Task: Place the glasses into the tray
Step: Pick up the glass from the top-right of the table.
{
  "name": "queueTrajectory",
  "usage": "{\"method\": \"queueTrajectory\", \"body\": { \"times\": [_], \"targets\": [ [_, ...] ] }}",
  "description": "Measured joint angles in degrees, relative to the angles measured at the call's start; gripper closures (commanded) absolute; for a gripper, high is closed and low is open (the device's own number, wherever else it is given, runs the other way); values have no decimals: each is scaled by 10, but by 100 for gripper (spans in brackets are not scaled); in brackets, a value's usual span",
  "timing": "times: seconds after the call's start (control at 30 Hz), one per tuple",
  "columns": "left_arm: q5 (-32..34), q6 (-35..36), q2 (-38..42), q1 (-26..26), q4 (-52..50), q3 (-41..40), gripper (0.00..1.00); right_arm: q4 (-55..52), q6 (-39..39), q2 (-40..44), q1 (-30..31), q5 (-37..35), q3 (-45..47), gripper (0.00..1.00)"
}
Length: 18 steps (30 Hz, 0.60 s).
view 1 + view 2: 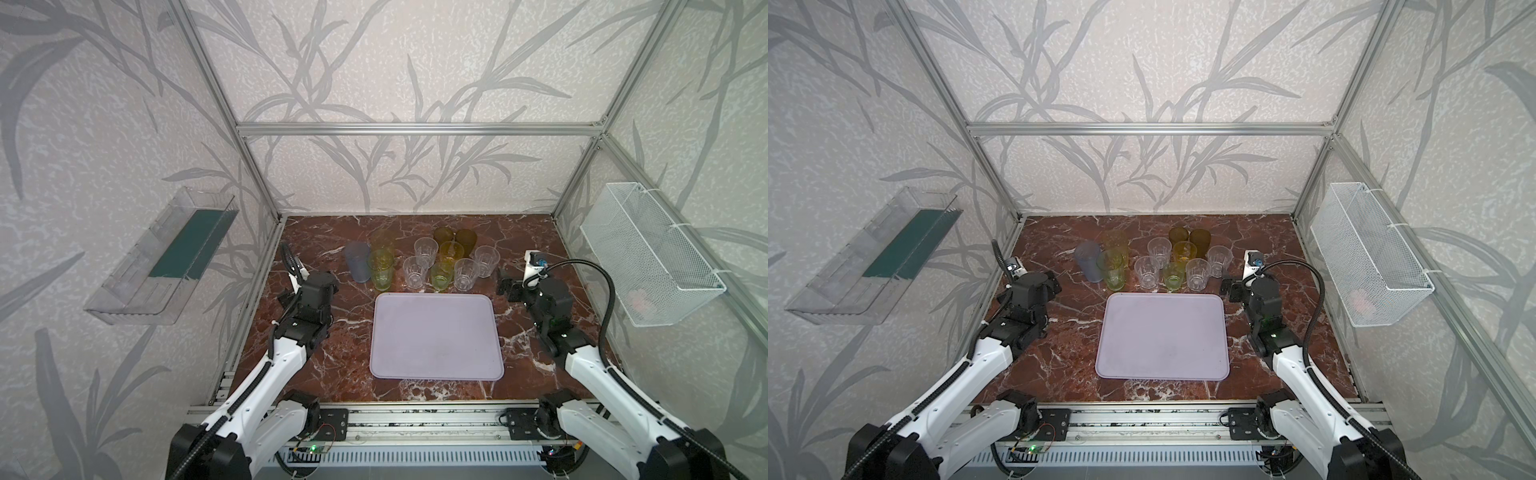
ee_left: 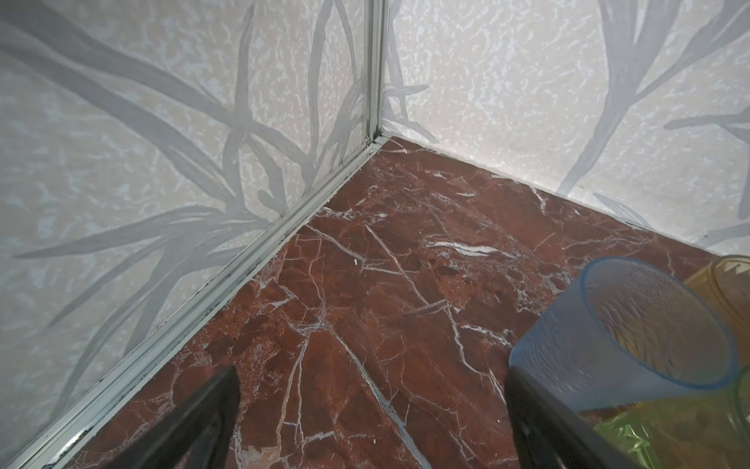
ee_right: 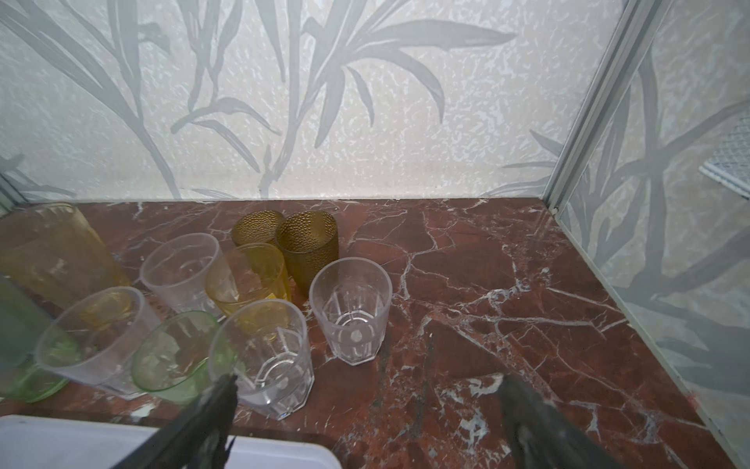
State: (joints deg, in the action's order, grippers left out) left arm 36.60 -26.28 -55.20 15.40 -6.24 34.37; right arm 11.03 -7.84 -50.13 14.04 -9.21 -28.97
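All 11 glasses (image 1: 466, 274) stood upright in a cluster on the marble table (image 1: 332, 365), just behind the lilac tray (image 1: 436, 336), none inside it. The left gripper (image 2: 371, 377) and right gripper (image 3: 367, 381) were both spread wide, holding nothing, flanking the tray.

Tray (image 3: 61, 442) cut off at edge; pink item (image 1: 640, 300) in basket (image 1: 623, 249) indistinct.

Inspected all views: no text, label, brand mark, number or sign can be read. Nothing legible on the glasses (image 1: 465, 274), nothing on the tray (image 1: 436, 336).
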Motion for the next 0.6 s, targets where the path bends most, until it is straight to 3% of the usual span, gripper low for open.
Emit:
{"method": "queueTrajectory", "body": {
  "times": [0.23,0.47,0.6],
  "targets": [
    [-48,-13,-9,4,-41,12,1,-216,-42,21,0,58,-96,1],
    [-128,-14,13,11,-55,14,1,-387,-57,-75,0,114,-246,1],
    [-170,-7,56,12,-8,-32,1,-447,-75,-132,-3,125,-301,0]
  ]
}}
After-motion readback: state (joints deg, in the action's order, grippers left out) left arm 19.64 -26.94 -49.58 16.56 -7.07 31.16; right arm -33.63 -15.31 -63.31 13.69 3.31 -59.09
